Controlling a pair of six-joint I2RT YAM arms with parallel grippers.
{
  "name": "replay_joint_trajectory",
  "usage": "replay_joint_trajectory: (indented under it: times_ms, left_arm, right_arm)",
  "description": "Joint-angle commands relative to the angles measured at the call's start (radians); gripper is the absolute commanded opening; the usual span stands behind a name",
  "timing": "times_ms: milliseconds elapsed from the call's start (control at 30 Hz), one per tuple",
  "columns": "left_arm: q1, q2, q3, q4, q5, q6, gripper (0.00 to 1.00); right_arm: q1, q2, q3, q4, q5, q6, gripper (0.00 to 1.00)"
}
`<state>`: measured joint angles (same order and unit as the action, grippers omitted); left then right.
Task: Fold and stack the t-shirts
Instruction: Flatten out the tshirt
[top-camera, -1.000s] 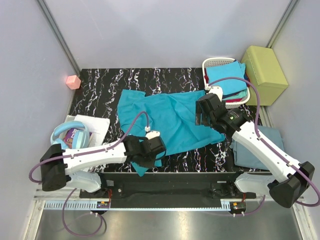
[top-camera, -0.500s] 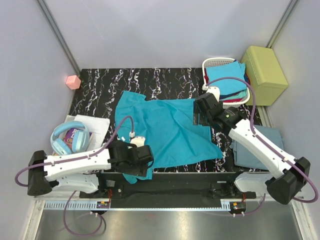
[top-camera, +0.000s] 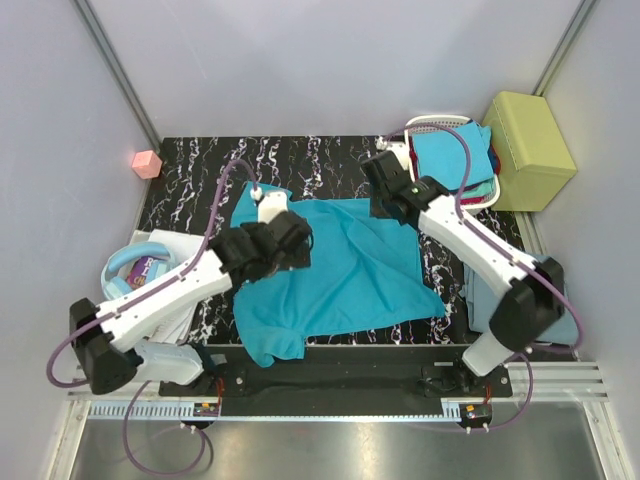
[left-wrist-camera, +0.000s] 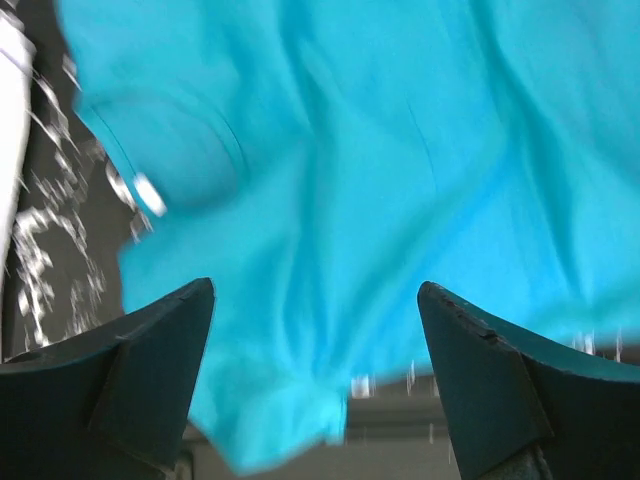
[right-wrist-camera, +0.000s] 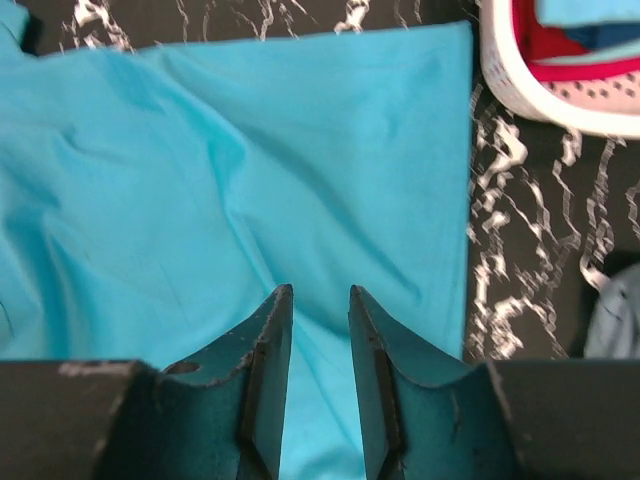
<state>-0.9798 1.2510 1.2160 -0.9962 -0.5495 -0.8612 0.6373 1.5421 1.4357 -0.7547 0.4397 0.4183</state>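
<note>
shirt (top-camera: 350, 275) spread on worktop (top-camera: 200, 175) for folding | my left end effector (left-wrist-camera: 315, 290) wide open, empty, over shirt's left | my right end effector (right-wrist-camera: 319, 292) barely open, empty, over shirt's far edge

basket (top-camera: 428, 121) far right, headphones (top-camera: 113, 268) near left, open tabletop (top-camera: 190, 185) far left

No readable text anywhere. The purple booklet cover (top-camera: 152, 272) under the headphones (top-camera: 128, 272), at 9 o'clock on the table (top-camera: 200, 170), has pale print that is too small to make out. The white sheets (top-camera: 193, 252) beside it show no legible lines. A small white mark (left-wrist-camera: 146, 193) at the teal t-shirt (left-wrist-camera: 400, 150) collar is blurred and unreadable.
</note>
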Motion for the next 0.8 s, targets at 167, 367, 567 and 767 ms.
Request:
replay_joint_trajectory:
  times_ms: [167, 367, 567, 767]
  left_arm:
    - [0.282, 0.221, 0.138, 0.254, 0.085, 0.303, 0.87]
    - [0.408, 0.392, 0.143, 0.369, 0.24, 0.315, 0.87]
    - [0.464, 0.57, 0.204, 0.399, 0.292, 0.327, 0.84]
    - [0.487, 0.676, 0.283, 0.407, 0.339, 0.36, 0.74]
  right_arm:
    - [-0.137, 0.309, 0.236, 0.048, -0.107, 0.045, 0.23]
    - [-0.162, 0.472, 0.318, 0.051, -0.144, 0.054, 0.29]
    - [-0.166, 0.57, 0.341, 0.046, -0.162, 0.054, 0.35]
    - [-0.183, 0.61, 0.353, 0.045, -0.173, 0.042, 0.35]
